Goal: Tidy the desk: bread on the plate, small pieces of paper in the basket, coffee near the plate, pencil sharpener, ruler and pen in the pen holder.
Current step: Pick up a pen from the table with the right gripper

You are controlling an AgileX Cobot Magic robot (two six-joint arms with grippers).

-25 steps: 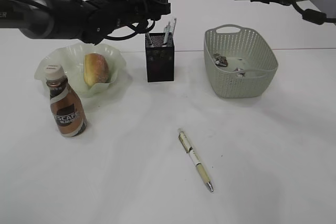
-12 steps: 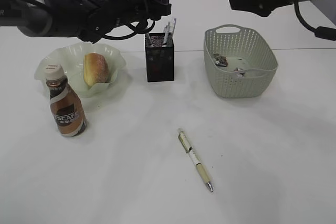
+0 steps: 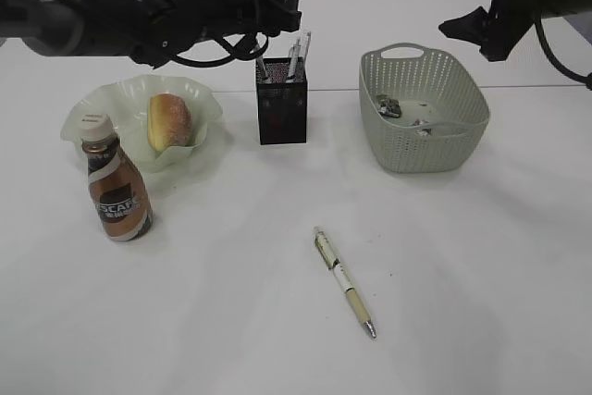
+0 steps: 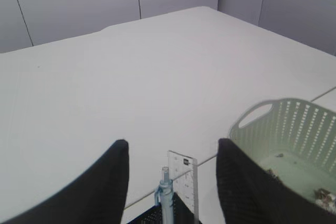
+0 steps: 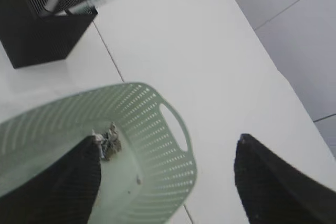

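Note:
The bread (image 3: 169, 122) lies on the pale green plate (image 3: 209, 104), and the coffee bottle (image 3: 116, 182) stands just in front of it. Crumpled paper pieces (image 3: 388, 106) lie in the green basket (image 3: 421, 141). A ruler (image 4: 184, 174) and a blue pen (image 4: 165, 198) stand in the black pen holder (image 3: 281, 113). Another pen (image 3: 344, 281) lies on the table in front. My left gripper (image 4: 173, 142) hangs open above the holder, holding nothing. The right gripper (image 5: 167, 139) is open and empty above the basket's far end. The pencil sharpener is hidden.
The white table (image 3: 481, 275) has a seam line running behind the holder and basket. The basket's handle (image 5: 176, 127) faces the far edge. The left arm (image 3: 111, 20) stretches over the plate.
The right arm has shifted slightly to the right, still above the basket, and its jaws have spread wider. The left arm has barely moved.

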